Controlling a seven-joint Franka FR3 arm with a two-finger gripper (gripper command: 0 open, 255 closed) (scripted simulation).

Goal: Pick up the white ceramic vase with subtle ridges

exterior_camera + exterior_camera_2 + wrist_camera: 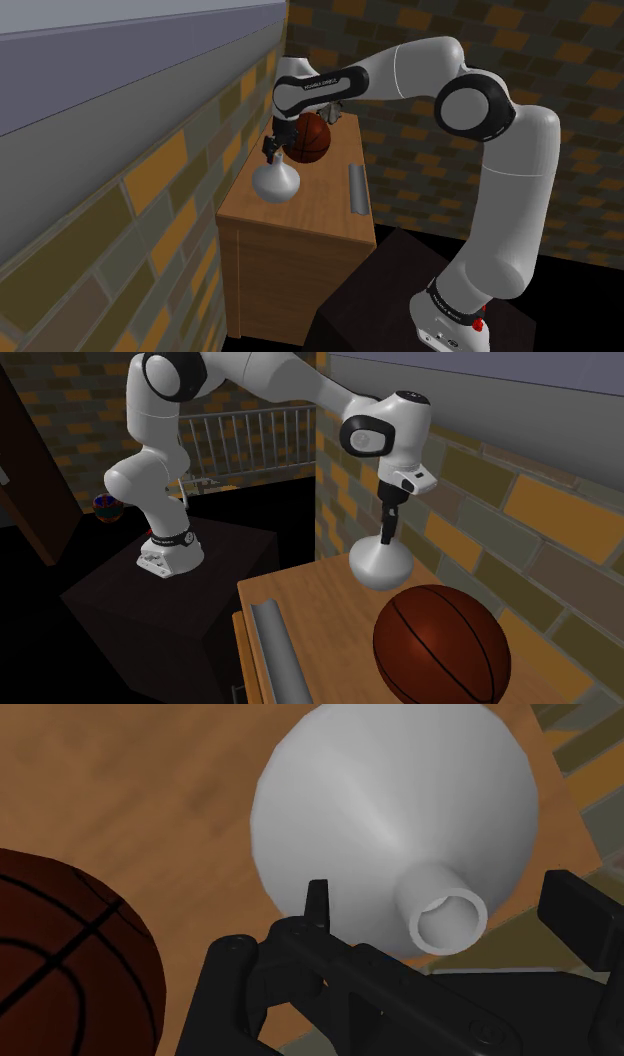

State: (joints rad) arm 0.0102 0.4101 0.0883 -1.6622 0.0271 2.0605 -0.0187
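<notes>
The vase [277, 183] is plain white, with a round bulb and a narrow neck, and stands on the wooden cabinet top [325, 205] close to the brick wall. No ridges are visible on it. My black gripper [271, 153] points down over its neck. In the second exterior view the gripper [388, 530] sits at the neck above the vase's bulb [380, 565]. In the wrist view the vase [390, 814] has its open mouth between my fingers. The gripper [446, 909] is open, with a gap on each side of the neck, so neither finger touches it.
A brown basketball [310, 137] [440, 642] [60, 954] rests on the cabinet right beside the vase. A grey bar [357, 188] [280, 652] lies along the cabinet's edge toward the stand. The brick wall [150, 200] runs close behind the vase.
</notes>
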